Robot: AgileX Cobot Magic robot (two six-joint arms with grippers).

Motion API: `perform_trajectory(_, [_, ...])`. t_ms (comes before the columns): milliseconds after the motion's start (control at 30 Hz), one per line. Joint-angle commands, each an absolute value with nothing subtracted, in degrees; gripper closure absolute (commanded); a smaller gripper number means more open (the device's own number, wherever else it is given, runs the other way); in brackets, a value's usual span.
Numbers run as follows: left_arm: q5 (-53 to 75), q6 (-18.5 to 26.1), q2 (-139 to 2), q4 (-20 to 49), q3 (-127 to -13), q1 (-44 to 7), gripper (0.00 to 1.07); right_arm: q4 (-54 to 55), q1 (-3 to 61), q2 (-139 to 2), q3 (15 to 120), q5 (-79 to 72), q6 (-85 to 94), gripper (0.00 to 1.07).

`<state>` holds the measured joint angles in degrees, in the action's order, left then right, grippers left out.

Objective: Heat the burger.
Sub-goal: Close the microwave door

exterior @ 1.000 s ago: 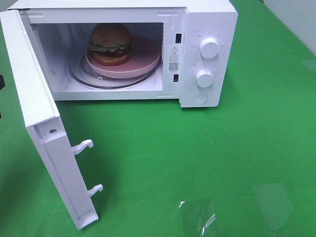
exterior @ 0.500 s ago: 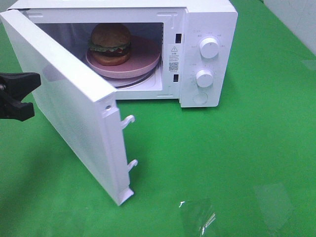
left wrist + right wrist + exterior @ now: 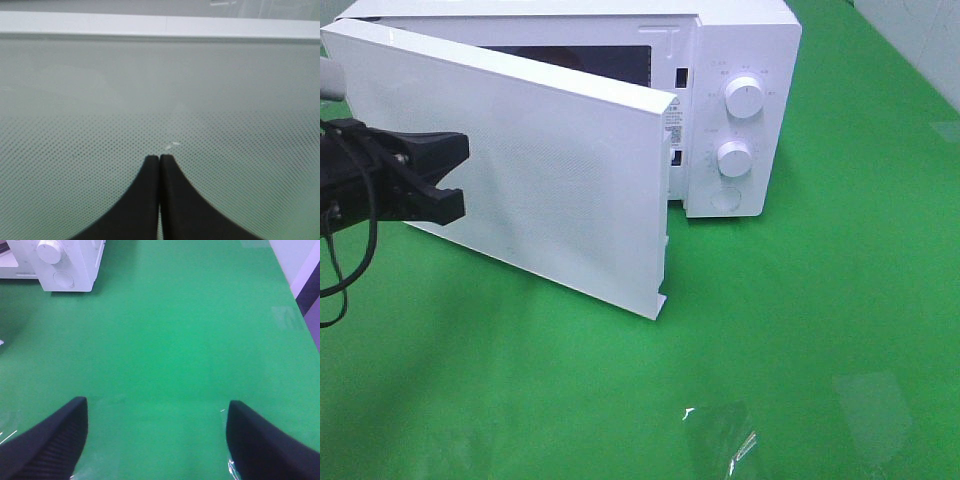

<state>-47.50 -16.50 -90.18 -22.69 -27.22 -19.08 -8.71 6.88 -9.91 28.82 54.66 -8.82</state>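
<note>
microwave (image 3: 745,40): white | door (image 3: 550,190): ajar | upper knob (image 3: 744,97), lower knob (image 3: 734,158) | table (image 3: 800,330): green

You have bright, even light on the microwave (image 3: 760,40). Its door (image 3: 550,170) casts a soft shadow on the green table (image 3: 820,300) just beneath, and pale glare patches lie well in front. Against the door, the left wrist view looks hazy and grey.

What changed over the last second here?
The microwave door swung from wide open to nearly closed. The shut left gripper came in from the left, and its tips are now against the door's outer face. The burger on its plate is now hidden behind the door. The microwave body and knobs stayed put.
</note>
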Motion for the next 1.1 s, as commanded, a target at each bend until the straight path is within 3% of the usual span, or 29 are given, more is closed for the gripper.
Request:
perform_trajectory(33, [-47.04,-15.53,-91.16,-20.51,-29.11,-20.97,1.07,-8.42,6.82,-9.40,28.71,54.77,-8.77,0.35])
perform_trajectory(400, [-45.49,-14.09,-98.61,-13.58,-37.70,-28.59,1.07,-8.42,6.82,-9.40,28.71,54.77,-8.77,0.35])
perform_trajectory(1100, [-36.55,-12.55,-110.07,-7.91,-57.64,-34.78,1.07,-8.42,6.82,-9.40,28.71,54.77,-8.77,0.35])
